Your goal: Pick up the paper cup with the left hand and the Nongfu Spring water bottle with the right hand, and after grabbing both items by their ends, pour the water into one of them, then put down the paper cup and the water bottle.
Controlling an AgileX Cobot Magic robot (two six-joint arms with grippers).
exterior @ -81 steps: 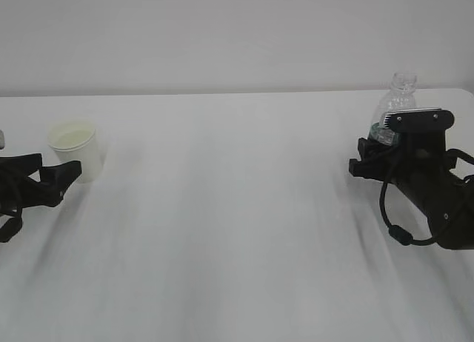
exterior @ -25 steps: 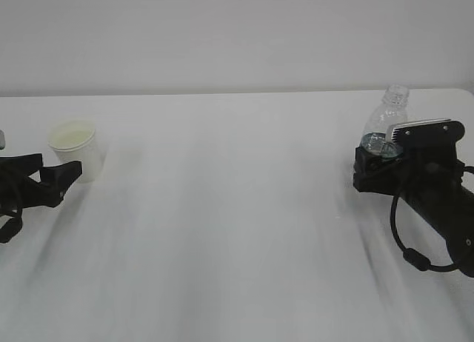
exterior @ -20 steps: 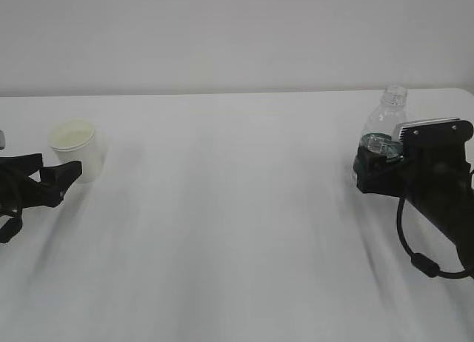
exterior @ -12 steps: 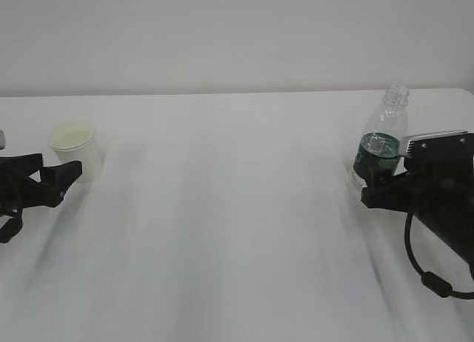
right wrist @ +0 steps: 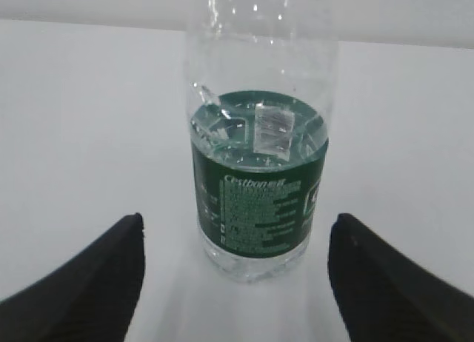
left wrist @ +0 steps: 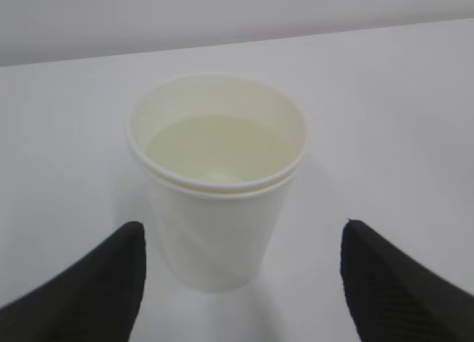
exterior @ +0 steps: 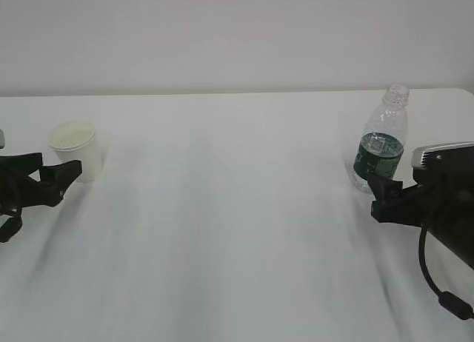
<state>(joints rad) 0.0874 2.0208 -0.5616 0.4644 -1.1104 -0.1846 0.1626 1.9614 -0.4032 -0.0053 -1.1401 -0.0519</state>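
At the far left of the exterior view we see the left hand low over the white table, its two black fingers spread well apart and holding nothing. Just ahead of them stands the paper cup, upright on the table; in the left wrist view the cup sits between the line of the two fingertips but beyond them, untouched. Inside it we make out the water, a pale yellowish pool, though how deep it runs we cannot say from this angle.

Across a broad stretch of table, at the right, the C'estbon water bottle stands upright with no cap, its dark green label round the middle. The right hand lies just in front of it, apart from it. The right wrist view shows its fingers wide open either side of the bottle, gripping nothing.
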